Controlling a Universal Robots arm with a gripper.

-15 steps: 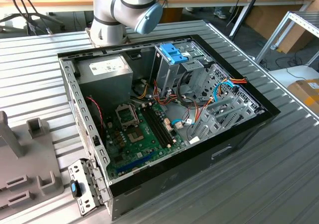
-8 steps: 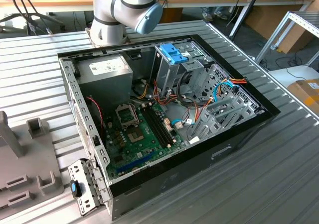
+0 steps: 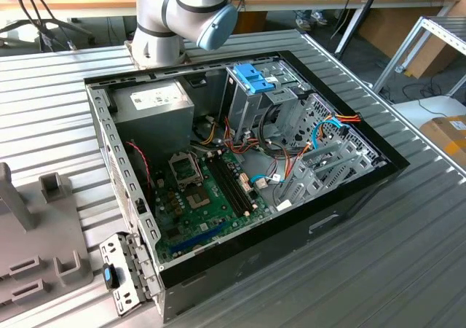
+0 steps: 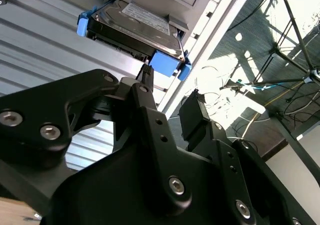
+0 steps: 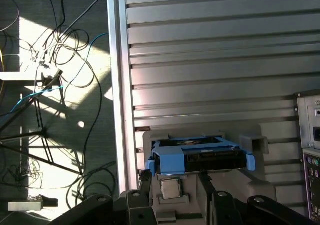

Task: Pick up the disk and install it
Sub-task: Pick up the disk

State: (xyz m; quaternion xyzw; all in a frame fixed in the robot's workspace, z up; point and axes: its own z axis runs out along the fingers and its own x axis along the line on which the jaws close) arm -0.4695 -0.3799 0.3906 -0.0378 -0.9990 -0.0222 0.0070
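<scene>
Ribbed grey tabletop (image 5: 200,60); blue-railed disk (image 5: 200,157), label (image 4: 145,15) print unreadable; pincer (image 5: 174,177) apart, empty, well above.

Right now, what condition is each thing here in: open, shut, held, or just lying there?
disk: lying flat in the grey holder, not gripped, not yet installed.
gripper: open, well above the disk, holding nothing.
computer case: lying on its side, cover off, inside exposed.
metal cage: standing inside the case, blue latch on top.
</scene>
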